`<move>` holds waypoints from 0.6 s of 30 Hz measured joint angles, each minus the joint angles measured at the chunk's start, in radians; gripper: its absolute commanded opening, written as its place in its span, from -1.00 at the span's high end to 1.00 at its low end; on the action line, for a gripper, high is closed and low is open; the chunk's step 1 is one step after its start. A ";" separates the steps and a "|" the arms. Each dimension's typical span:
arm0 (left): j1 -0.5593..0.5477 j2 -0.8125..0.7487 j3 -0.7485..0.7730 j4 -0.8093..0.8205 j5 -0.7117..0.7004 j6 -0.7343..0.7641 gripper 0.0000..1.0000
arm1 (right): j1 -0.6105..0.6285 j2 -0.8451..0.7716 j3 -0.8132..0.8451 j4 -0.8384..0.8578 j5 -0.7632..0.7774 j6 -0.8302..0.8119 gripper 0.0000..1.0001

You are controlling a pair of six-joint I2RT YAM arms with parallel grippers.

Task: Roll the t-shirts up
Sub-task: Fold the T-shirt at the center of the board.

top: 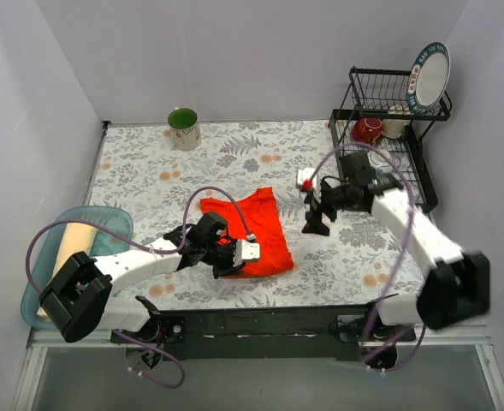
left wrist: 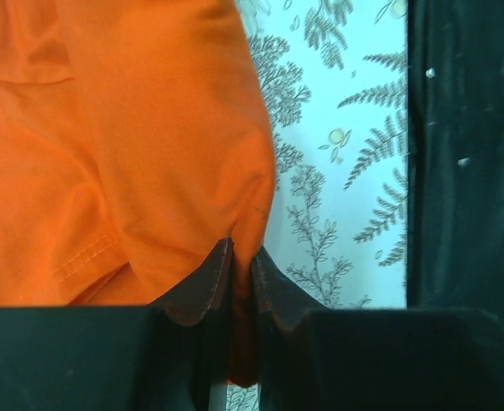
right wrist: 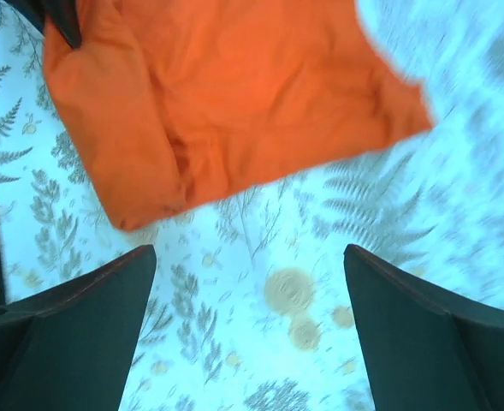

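The orange-red t-shirt lies folded on the floral table near the front middle. My left gripper is shut on its near edge; in the left wrist view the cloth is pinched between the two dark fingers. My right gripper is open and empty, just right of the shirt and above the table. In the right wrist view the shirt lies ahead of the open fingers. The cream-yellow t-shirt sits rolled in the teal bin at the left.
A teal bin stands at the left edge. A green mug stands at the back. A black dish rack with a plate, a red bowl and a cup stands at the back right. The black table edge lies close by.
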 measured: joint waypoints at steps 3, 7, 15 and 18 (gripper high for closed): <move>0.026 0.038 0.058 -0.048 0.072 -0.021 1.00 | 0.167 -0.329 -0.257 0.238 0.103 -0.003 -0.92; 0.090 0.120 0.129 -0.092 0.185 -0.058 1.00 | 0.440 -0.484 -0.468 0.379 0.188 -0.055 -0.69; 0.170 0.139 0.138 -0.138 0.311 -0.096 1.00 | 0.578 -0.378 -0.542 0.470 0.306 -0.076 -0.64; 0.182 0.140 0.138 -0.150 0.332 -0.095 1.00 | 0.591 -0.344 -0.566 0.526 0.329 -0.077 -0.64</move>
